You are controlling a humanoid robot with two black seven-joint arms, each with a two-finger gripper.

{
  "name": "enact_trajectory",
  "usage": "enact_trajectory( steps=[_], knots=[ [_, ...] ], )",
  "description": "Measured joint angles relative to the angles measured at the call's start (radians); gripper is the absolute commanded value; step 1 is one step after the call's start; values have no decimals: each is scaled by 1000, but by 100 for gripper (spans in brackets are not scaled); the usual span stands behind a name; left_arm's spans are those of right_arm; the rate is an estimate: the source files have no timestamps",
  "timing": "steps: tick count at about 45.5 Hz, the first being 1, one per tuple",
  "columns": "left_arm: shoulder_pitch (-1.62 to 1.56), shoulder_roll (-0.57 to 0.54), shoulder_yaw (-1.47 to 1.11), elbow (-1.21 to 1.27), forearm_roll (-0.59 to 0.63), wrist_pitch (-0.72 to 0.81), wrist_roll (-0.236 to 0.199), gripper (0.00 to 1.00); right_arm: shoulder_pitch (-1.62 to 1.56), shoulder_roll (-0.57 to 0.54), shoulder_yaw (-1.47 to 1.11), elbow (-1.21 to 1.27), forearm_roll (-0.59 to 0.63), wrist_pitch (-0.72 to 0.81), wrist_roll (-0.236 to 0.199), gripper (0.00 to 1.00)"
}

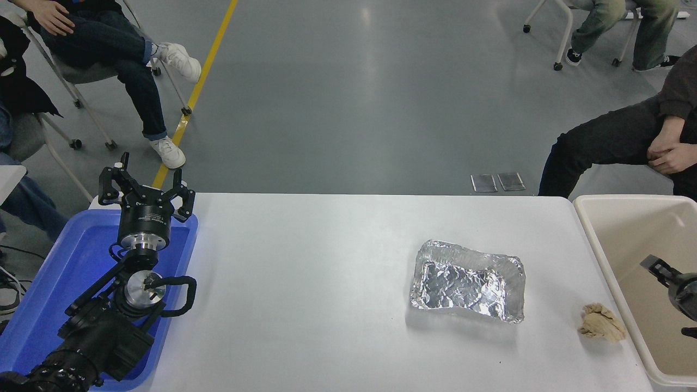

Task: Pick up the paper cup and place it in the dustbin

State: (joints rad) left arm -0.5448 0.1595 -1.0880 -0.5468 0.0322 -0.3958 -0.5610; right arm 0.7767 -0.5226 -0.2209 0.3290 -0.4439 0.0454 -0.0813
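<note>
The paper cup is out of view in this frame. The dustbin (591,218) is a large cream-white bin at the table's right end, partly cut off by the picture's edge. My right gripper (668,297) comes in from the right edge over the inside of the dustbin. Its fingers (655,267) are spread apart with nothing between them. My left gripper (146,188) is parked at the lower left over the blue tray, open and empty.
A crinkled silver foil tray (468,282) lies right of the table's middle. A crumpled tan paper wad (601,323) lies by the dustbin's left wall. A blue plastic tray (32,305) sits under the left arm. People sit beyond the table at the left and right.
</note>
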Motion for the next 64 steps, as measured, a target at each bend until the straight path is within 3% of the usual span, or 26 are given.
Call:
enact_trajectory(
  steps=[16, 31, 40, 49, 64],
  knots=[
    [0, 0, 0, -1, 0, 0, 0, 99, 355, -127, -218, 450, -87, 24, -3, 100],
    [-1, 0, 0, -1, 0, 0, 1, 99, 851, -129, -608, 818, -99, 228, -3, 100],
    [0, 0, 0, -1, 0, 0, 1, 99, 1120, -44, -766, 996, -36, 406, -4, 100],
    [0, 0, 0, -1, 0, 0, 1, 99, 1330, 112, -852, 1104, 101, 540, -11, 100],
    [2, 0, 0, -1, 0, 0, 1, 99, 1523, 312, -895, 1159, 270, 662, -15, 100]
  ],
)
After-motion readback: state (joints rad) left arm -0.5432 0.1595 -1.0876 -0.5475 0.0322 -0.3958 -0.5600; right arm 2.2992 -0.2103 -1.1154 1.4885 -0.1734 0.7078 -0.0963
